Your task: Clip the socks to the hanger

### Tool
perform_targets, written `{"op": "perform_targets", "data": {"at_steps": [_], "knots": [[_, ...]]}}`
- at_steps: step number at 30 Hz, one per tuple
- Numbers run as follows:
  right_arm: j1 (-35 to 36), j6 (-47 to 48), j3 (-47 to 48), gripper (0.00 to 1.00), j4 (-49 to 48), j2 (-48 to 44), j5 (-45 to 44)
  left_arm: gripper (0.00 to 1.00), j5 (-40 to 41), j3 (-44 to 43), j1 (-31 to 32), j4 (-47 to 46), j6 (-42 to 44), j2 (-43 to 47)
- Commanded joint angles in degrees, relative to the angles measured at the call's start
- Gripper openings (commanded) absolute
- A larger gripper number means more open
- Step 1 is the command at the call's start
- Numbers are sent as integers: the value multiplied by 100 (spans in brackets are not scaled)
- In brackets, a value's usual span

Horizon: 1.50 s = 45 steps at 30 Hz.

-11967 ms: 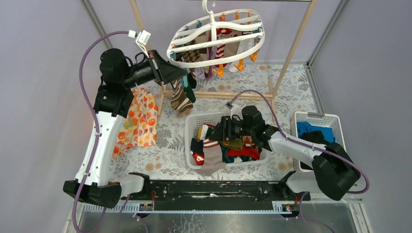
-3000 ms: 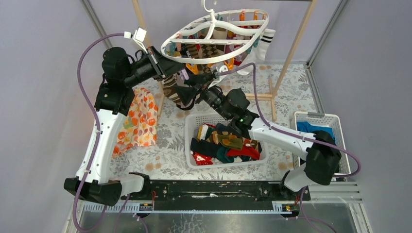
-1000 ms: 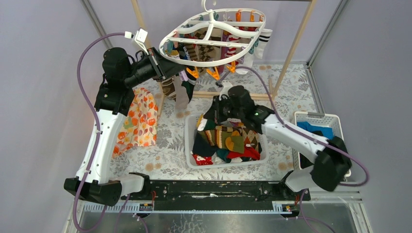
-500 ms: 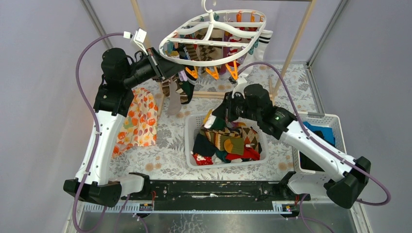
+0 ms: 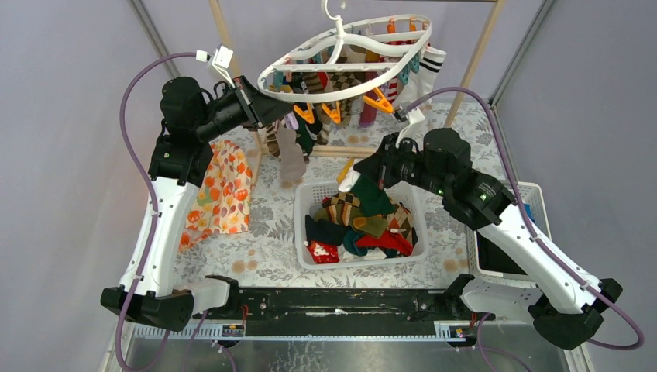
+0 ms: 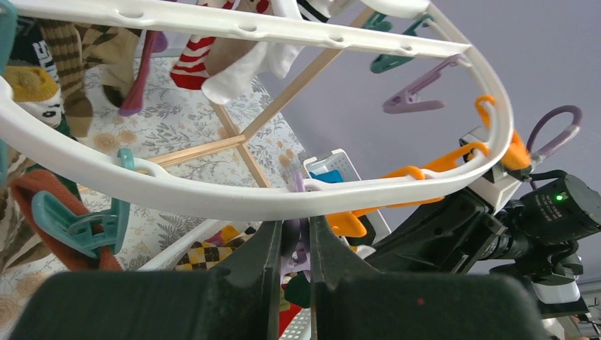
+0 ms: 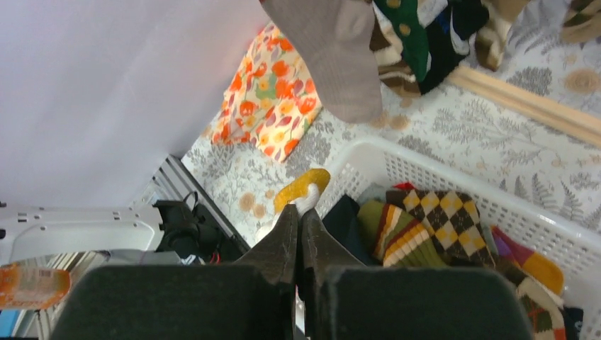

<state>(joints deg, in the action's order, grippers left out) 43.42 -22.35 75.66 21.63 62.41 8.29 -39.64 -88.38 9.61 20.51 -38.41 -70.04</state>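
1. A table surface with a grey leaf-and-flower print (image 5: 263, 248) bears everything. A tall pale wooden rack (image 5: 470, 71) stands along its far edge.
2. The large white oval plastic hanger (image 6: 234, 203), with cross bars and orange, teal and purple clips, hangs tilted above the middle of the far edge. Several socks are clipped under it, among them a red-and-white striped one and a long grey-beige sock (image 5: 290, 151).
3. A white slatted plastic basket (image 5: 300, 225) sits mid-table towards the near edge. It is heaped with loose socks (image 5: 364, 229) in dark green, red, mustard and brown argyle.
4. A second white basket (image 5: 507, 186) stands at the right edge.
5. An orange floral cloth (image 5: 221, 194) lies flat by the left edge.
6. The right gripper (image 7: 298, 212) hovers over the first basket's far rim. Its fingers are pressed together on a dark green sock with a white band and a mustard end (image 7: 306, 190), lifted clear of the heap.
7. The left gripper (image 6: 296, 230) is raised at the hanger's near-left rim. Its fingers are almost closed, pinching a small purple clip (image 6: 293, 244) that hangs from that rim.
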Motion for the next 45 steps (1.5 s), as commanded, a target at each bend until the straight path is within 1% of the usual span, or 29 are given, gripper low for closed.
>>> {"op": "perform_targets", "data": {"at_steps": [1,3,7,10,13,17,22,23,24,26,27,29,33,35,37,42,43,45], "knots": [[-13,-180,-333,0,521,-310,402,5,-105,-38,-3,-80,84,80],[-11,-429,-820,0,462,-450,633,5,-116,-29,-5,-108,67,78],[-16,-1140,-2108,0,-700,-692,1044,5,-111,-5,-3,-160,33,74],[-14,-1552,-2842,0,-1610,-538,1276,5,-123,-13,-3,-157,25,65],[-10,-1613,-3280,0,-2274,-293,1098,5,-115,-15,-8,-153,36,60],[-30,-1437,-3582,0,-2847,82,810,5,-131,-5,-3,-158,27,51],[-121,-1562,-3982,0,-3694,444,947,5,-138,-4,-3,-142,61,53],[-138,-1574,-4016,3,-3759,507,1012,5,-133,-8,-4,-132,66,52],[-146,-1562,-4042,9,-3783,555,1083,5,-134,-7,-5,-132,77,52],[-162,-1548,-4058,29,-3804,618,1245,5,-136,5,-3,-130,86,60],[-166,-1510,-4042,34,-3768,651,1360,5,-140,9,-5,-130,87,61],[-197,-1466,-4001,39,-3686,702,1492,5,-147,34,-3,-135,88,61],[-258,-1398,-3874,43,-3660,857,1778,5,-157,65,-3,-173,71,74],[-298,-1314,-3768,43,-3603,958,1918,5,-158,60,-4,-174,55,77],[-359,-1265,-3678,40,-3606,1073,2090,5,-158,62,-3,-179,53,78],[-542,-1280,-3528,25,-3756,1278,2536,5,-167,35,-5,-171,53,83],[-583,-1299,-3523,21,-3822,1284,2618,5,-175,32,-4,-156,60,78],[-687,-1412,-3514,3,-4027,1247,2766,5,-176,27,-3,-148,54,76]]}}
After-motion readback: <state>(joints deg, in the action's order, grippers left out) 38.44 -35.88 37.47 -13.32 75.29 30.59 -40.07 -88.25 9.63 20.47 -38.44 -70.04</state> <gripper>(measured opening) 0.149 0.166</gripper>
